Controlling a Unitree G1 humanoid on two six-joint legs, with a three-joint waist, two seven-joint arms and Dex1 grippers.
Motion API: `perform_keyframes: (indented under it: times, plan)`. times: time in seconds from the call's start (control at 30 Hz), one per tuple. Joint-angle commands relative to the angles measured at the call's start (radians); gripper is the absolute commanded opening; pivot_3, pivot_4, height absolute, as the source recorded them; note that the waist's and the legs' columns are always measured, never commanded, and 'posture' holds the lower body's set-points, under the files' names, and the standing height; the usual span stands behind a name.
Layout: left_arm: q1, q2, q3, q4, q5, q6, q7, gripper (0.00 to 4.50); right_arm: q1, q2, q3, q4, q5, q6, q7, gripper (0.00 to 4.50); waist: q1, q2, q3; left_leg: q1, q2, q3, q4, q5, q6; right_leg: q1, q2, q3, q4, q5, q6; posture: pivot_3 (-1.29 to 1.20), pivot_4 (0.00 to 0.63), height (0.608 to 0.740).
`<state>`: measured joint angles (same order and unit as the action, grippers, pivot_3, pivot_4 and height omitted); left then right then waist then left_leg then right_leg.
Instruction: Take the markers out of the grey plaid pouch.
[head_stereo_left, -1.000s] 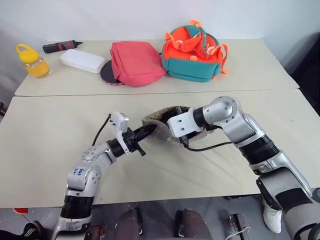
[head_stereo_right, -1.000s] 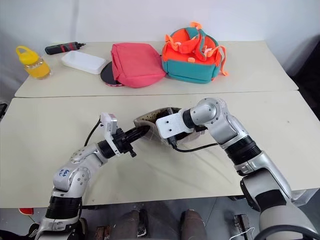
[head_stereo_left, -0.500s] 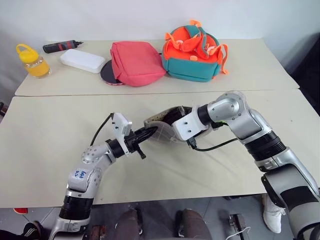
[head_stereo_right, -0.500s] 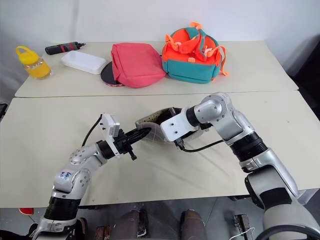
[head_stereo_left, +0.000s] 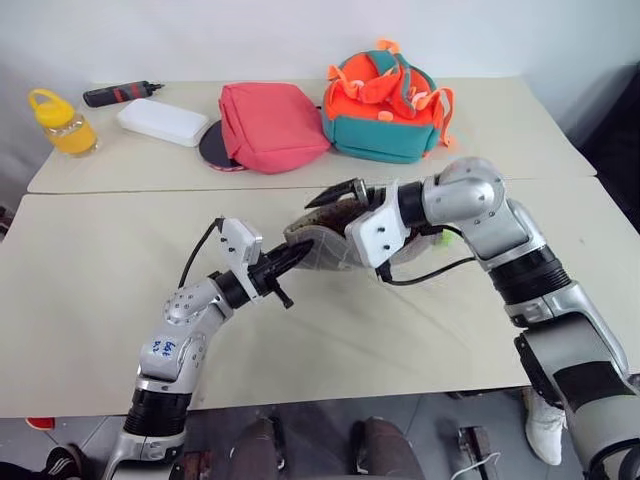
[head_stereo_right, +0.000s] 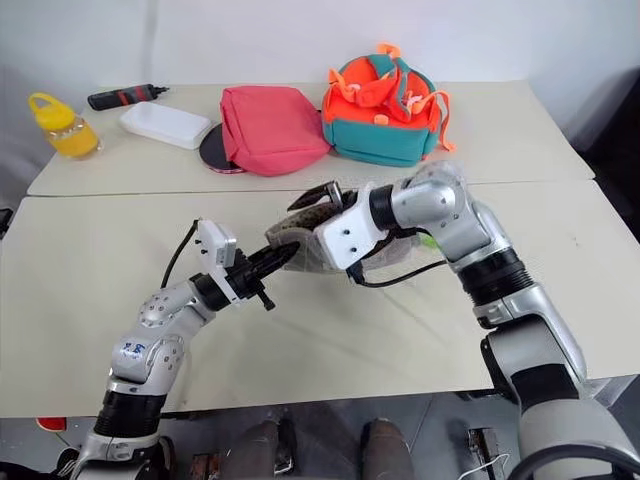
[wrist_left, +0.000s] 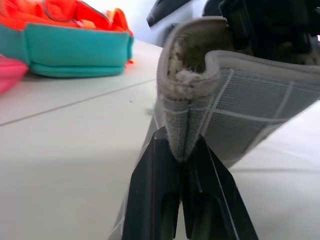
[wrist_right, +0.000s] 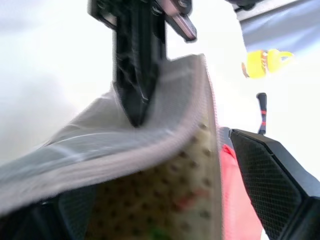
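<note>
The grey plaid pouch (head_stereo_left: 322, 246) hangs tilted above the near table between my two grippers. My left gripper (head_stereo_left: 294, 260) is shut on its left edge; the left wrist view shows both fingers (wrist_left: 160, 190) pinching the seam of the pouch (wrist_left: 250, 115). My right gripper (head_stereo_left: 335, 212) stands open at the pouch's mouth, one finger (head_stereo_left: 335, 190) above the rim and the other hidden. The right wrist view looks into the dotted lining (wrist_right: 165, 190), where blurred red and green hints may be the markers. A small light green thing (head_stereo_left: 440, 237) shows behind my right forearm.
On the far table stand a pink-red bag (head_stereo_left: 270, 122), a teal and orange backpack (head_stereo_left: 385, 105), a white box (head_stereo_left: 160, 120), a yellow bottle (head_stereo_left: 62, 122), a black tool with a red band (head_stereo_left: 120, 93) and a dark disc (head_stereo_left: 212, 148). A seam (head_stereo_left: 150, 190) divides the two tables.
The pouch has been lifted and tipped up off the table. My right gripper rose and rolled, so its upper finger now shows above the rim. The left gripper kept its grip.
</note>
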<state>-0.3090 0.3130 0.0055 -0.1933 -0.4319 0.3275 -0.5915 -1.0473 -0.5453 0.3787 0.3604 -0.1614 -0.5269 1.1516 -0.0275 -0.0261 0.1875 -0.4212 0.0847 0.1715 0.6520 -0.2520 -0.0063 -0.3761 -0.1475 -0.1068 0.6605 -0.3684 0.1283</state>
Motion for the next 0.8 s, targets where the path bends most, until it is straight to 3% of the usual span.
perform_keyframes:
  times: [0.03,0.17,0.37,0.8]
  plan:
    - [-0.005,0.040,-0.031,-0.032,0.072,-0.092,-0.042,0.00,0.002,-0.029,-0.014,0.027,-0.052,0.065,-0.034,4.12,0.000,0.000,0.000,0.000,0.000,0.000,0.000,0.000,0.000,0.000,0.000,0.000,0.000,0.000,0.000,0.00,0.150,0.740]
    - [-0.009,0.076,-0.068,-0.005,0.163,-0.199,-0.066,0.00,0.018,-0.015,-0.037,0.032,-0.056,0.214,-0.065,4.12,-0.001,0.000,0.000,0.000,0.000,0.001,0.000,0.000,0.000,0.000,0.000,0.000,0.000,0.000,0.000,0.00,0.150,0.740]
    - [-0.004,0.064,-0.058,0.023,0.192,-0.254,-0.050,0.00,0.067,0.026,-0.075,-0.034,0.039,0.351,-0.051,4.12,-0.003,0.000,0.000,0.000,0.000,0.001,-0.001,0.000,0.000,-0.001,0.000,0.000,0.000,0.000,0.000,0.00,0.150,0.740]
    - [0.000,0.020,0.009,0.022,0.131,-0.136,0.014,0.00,0.087,-0.056,-0.233,-0.218,0.327,0.593,0.095,4.12,0.000,0.000,0.000,0.000,0.000,0.000,-0.001,0.000,0.000,-0.001,0.000,0.000,0.000,0.000,0.000,0.00,0.150,0.740]
